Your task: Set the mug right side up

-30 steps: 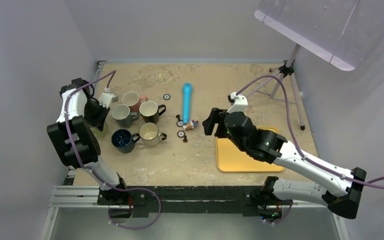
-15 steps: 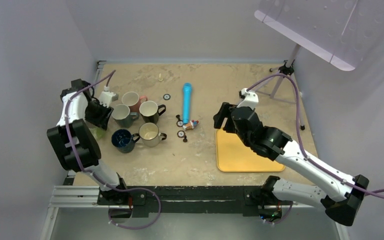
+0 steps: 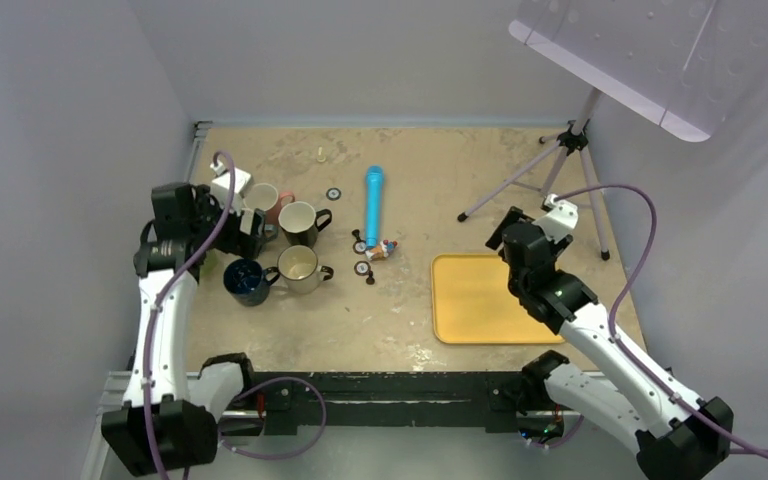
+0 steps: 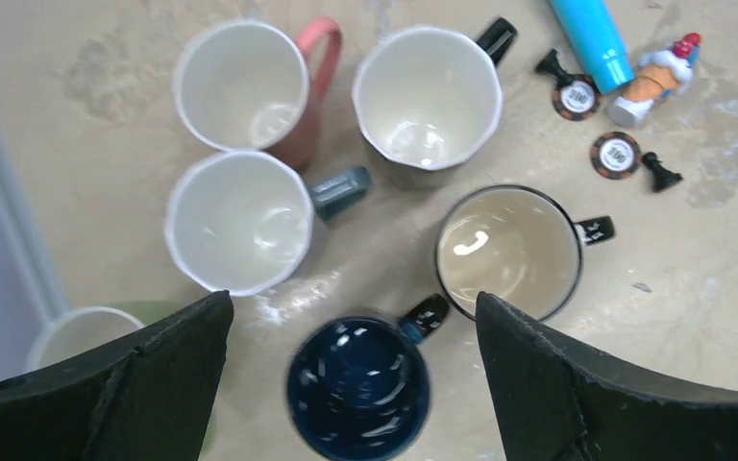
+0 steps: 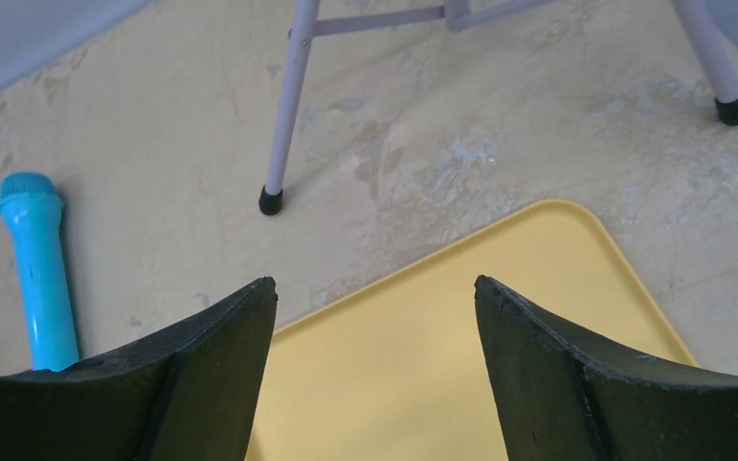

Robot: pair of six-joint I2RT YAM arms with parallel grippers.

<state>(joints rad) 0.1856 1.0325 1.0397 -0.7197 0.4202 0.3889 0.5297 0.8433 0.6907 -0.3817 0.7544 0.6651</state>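
Top view: left gripper [image 3: 248, 224] hangs over the mug cluster at the left of the tabletop [image 3: 400, 320] and covers one mug. Pink mug [image 3: 266, 197], black mug [image 3: 298, 221], tan-lined mug [image 3: 299, 266] and navy mug [image 3: 244, 279] sit around it, mouths up. Right gripper [image 3: 501, 230] is by the far edge of the yellow tray [image 3: 485, 305], near the tripod [image 3: 560, 165]. Blue microphone [image 3: 372, 205] lies between the arms. Can't tell jaw spread from here. Left wrist: left gripper [image 4: 351, 303] spread wide, holding nothing, above the mugs. Six mugs show, all upright, so can't tell which is the task mug. Pink and black are farthest, grey-handled mug [image 4: 238, 221] just beside pink, tan-lined at right, navy nearest, green mug [image 4: 82, 336] partly hidden by a finger. Two chips [image 4: 577, 96] and a small figurine [image 4: 649, 82] lie by the microphone. Right wrist: right gripper [image 5: 375, 288] spread, empty, over the tray corner, with a tripod foot on the tabletop beyond.
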